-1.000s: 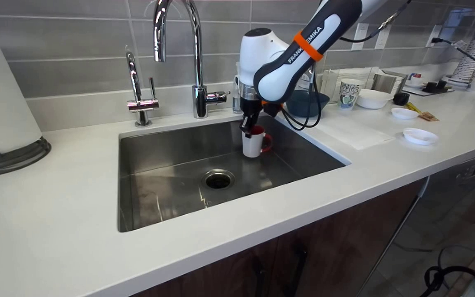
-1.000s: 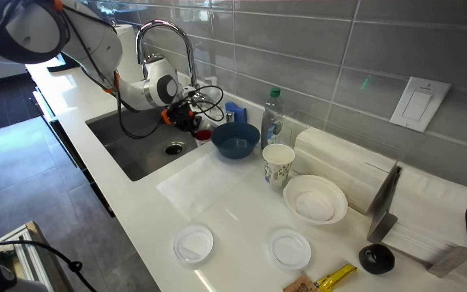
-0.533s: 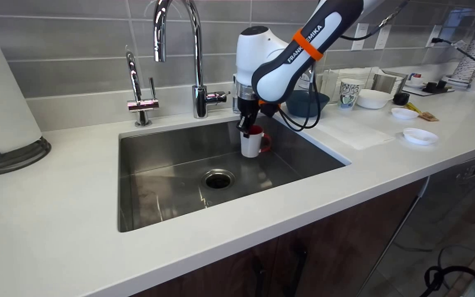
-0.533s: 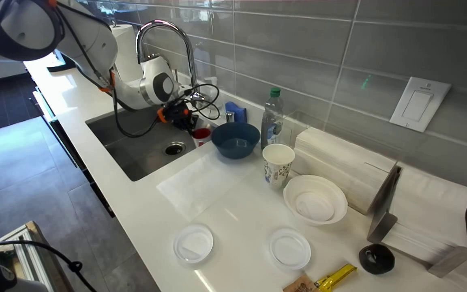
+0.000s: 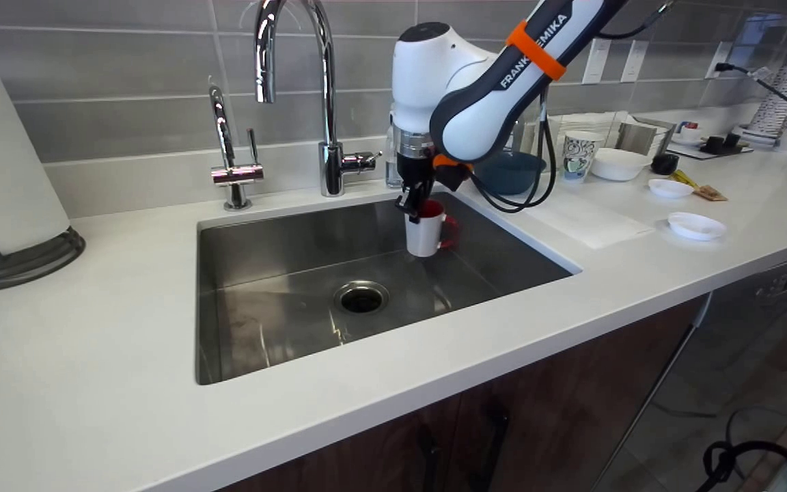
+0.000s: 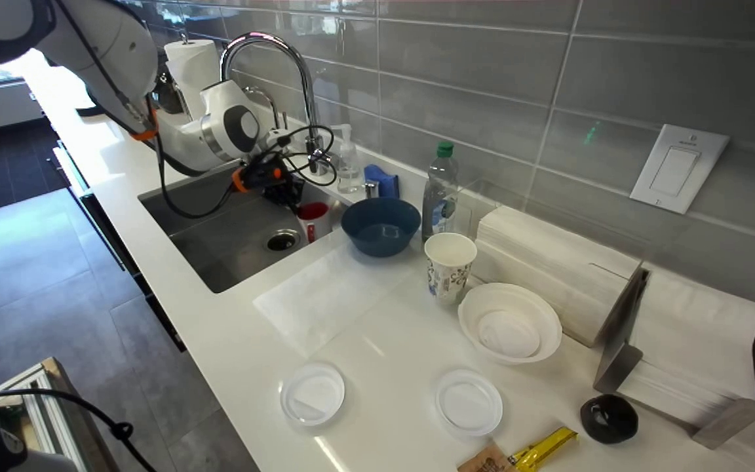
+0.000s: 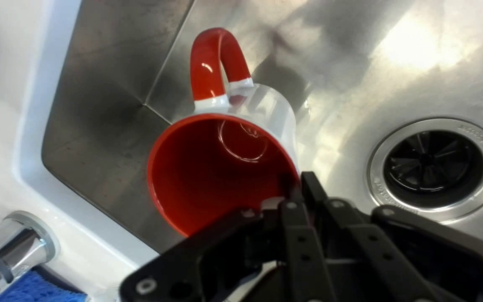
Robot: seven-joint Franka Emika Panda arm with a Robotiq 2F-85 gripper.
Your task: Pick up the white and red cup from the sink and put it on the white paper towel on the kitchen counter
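The white and red cup [image 5: 423,239] is inside the sink [image 5: 277,253], near its back corner. It also shows in another exterior view [image 6: 315,231], and the wrist view shows its red inside [image 7: 212,167] and red handle. My gripper [image 5: 410,210] is shut on the cup's rim, one finger inside and one outside, as the wrist view shows [image 7: 299,184]. I cannot tell whether the cup's base touches the sink floor. The white paper towel [image 6: 325,298] lies flat on the kitchen counter [image 6: 377,387] beside the sink; it also shows in an exterior view [image 5: 591,222].
A tall chrome faucet [image 5: 328,109] stands behind the sink. A blue bowl [image 6: 381,229] sits at the towel's back edge, with a soap bottle [image 6: 442,190], patterned paper cup [image 6: 449,265] and white bowl [image 6: 512,328] beyond. Two white lids [image 6: 312,393] lie past the towel.
In an exterior view, the gripper and the cup have moved together leftward, away from the blue bowl. The cup sits slightly higher in the view with the drain. The towel and counter items have not moved.
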